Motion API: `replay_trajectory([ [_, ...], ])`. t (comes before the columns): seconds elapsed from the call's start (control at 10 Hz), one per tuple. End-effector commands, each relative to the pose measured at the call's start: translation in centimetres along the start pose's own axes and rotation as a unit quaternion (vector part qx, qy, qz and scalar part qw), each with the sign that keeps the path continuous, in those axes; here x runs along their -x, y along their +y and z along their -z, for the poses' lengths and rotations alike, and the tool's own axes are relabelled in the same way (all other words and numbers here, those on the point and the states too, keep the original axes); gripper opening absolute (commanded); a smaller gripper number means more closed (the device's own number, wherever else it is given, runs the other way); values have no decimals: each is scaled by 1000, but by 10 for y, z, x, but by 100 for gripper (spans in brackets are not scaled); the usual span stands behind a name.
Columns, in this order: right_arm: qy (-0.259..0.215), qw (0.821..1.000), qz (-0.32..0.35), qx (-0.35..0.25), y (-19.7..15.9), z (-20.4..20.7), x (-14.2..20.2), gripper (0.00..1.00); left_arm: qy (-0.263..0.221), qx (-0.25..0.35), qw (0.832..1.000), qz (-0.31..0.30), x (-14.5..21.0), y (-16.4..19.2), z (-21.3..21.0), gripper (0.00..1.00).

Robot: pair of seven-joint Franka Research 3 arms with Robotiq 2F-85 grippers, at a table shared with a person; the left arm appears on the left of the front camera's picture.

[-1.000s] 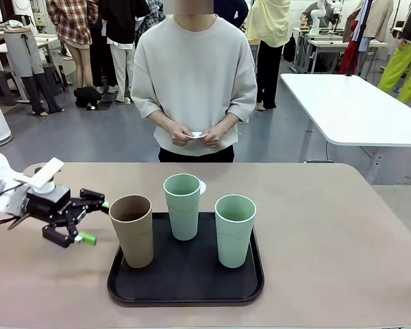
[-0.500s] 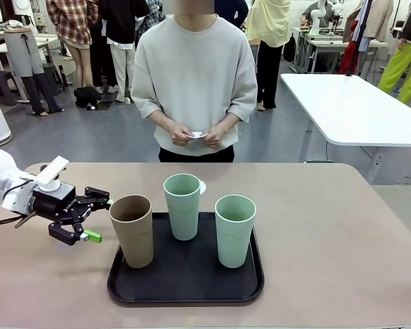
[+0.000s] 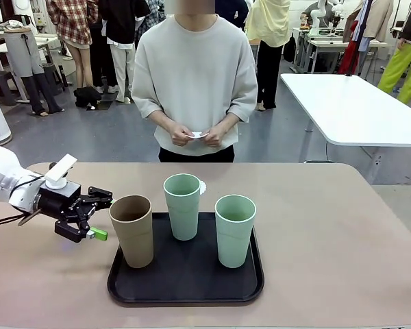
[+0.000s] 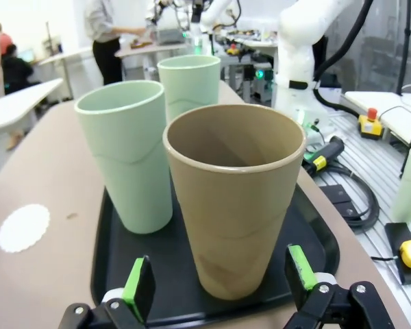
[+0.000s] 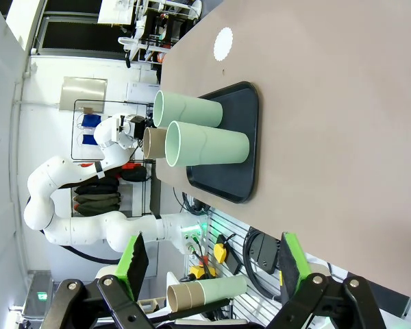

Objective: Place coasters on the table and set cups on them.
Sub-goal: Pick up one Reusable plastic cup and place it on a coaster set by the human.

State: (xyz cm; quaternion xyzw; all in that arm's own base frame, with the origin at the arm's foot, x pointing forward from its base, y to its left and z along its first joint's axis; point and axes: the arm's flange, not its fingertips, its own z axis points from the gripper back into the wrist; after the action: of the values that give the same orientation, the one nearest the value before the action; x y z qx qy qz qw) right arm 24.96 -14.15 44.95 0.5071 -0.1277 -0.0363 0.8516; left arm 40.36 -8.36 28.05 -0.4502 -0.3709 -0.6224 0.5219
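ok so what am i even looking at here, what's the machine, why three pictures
It is a two-armed robot at a table, seen by three cameras at one moment. The front view looks across at a person, whose hands hold something small and white. On a black tray stand a brown cup and two green cups. One white coaster lies on the table. The other two views come from cameras on each wrist. The left gripper is open beside the brown cup, holding nothing. The right gripper is open too.
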Motion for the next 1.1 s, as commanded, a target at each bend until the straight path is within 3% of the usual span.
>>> replay_trajectory([
  [0.0, -2, 1000, -2, -8, 0, 0, -1, 100, -7, 4, 1000, -8, -1, -5, 8, 100],
  [1.0, -2, 1000, -2, -8, 0, 0, -1, 100, -31, 90, 995, -9, 4, 7, 47, 100],
])
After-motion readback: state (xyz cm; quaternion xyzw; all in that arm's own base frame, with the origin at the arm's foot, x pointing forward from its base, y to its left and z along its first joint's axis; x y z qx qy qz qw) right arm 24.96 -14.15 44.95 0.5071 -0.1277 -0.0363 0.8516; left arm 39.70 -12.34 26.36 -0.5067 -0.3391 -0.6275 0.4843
